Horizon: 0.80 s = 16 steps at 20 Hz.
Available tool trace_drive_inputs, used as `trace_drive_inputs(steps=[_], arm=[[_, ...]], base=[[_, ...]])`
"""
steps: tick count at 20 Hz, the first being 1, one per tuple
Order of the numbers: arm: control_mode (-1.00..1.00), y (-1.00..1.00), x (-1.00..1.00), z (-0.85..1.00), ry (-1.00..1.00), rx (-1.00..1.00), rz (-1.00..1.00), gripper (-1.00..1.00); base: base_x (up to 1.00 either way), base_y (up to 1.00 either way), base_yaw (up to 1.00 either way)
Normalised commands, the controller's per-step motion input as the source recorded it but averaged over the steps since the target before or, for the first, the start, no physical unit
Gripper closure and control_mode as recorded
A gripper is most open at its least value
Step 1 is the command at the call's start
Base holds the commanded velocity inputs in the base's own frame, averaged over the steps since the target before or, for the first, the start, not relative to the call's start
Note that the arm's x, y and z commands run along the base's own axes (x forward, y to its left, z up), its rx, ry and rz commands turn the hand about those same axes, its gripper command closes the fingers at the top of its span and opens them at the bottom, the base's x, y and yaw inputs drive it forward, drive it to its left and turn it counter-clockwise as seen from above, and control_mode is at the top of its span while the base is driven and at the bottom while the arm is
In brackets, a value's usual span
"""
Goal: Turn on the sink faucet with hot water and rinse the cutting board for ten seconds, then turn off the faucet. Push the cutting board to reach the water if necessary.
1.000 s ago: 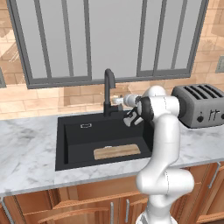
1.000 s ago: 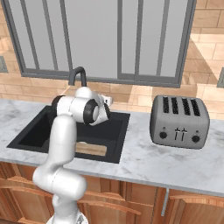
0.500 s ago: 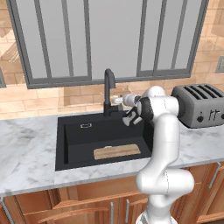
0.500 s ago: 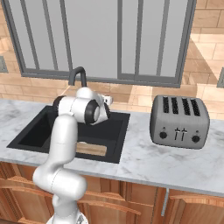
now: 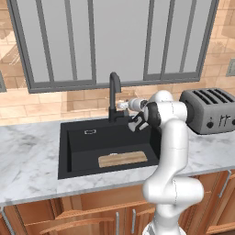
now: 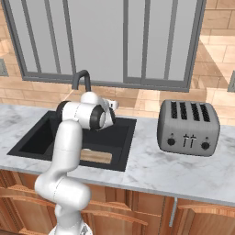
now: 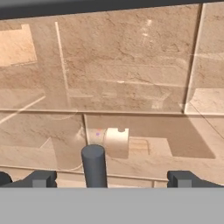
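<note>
Gripper point(image 7: 109, 177) is sitting spread wide, dark tips apart at either side of the hand view, with the faucet's small black lever handle point(image 7: 94, 165) standing between them, not pinched (no contact visible on either tip). Tan brick backsplash point(image 7: 131, 78) is facing the camera straight ahead.

In the left base view the gripper point(image 5: 137, 123) is hovering at the base of the sink faucet point(image 5: 113, 95), just right of the black gooseneck and above the back rim of the sink point(image 5: 73, 147). Arm is bending back over the basin's right side.

Cutting board point(image 5: 122, 159) is lying flat on the basin floor, toward the front, well apart from the faucet spout. In the right base view the board point(image 6: 96, 156) is partly hidden behind the arm. Silver overflow plate point(image 5: 90, 131) is showing on the back wall.

Grey toaster point(image 6: 188, 127) is standing on the marble counter point(image 6: 156, 170), right of the sink.
</note>
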Motion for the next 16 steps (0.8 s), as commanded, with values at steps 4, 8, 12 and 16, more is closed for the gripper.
trace_drive_inputs(steps=[4, 8, 12, 16], arm=[[-1.00, 0.00, 0.00, 0.00, 0.00, 0.00, 0.00, -1.00], [-1.00, 0.00, 0.03, 0.00, 0.00, 0.00, 0.00, -1.00], [-1.00, 0.00, 0.08, 0.00, 0.00, 0.00, 0.00, -1.00], [-1.00, 0.00, 0.06, 0.00, 0.00, 0.00, 0.00, -1.00]], base=[[0.00, 0.00, 0.00], [0.00, 0.00, 0.00], [0.00, 0.00, 0.00], [0.00, 0.00, 0.00]])
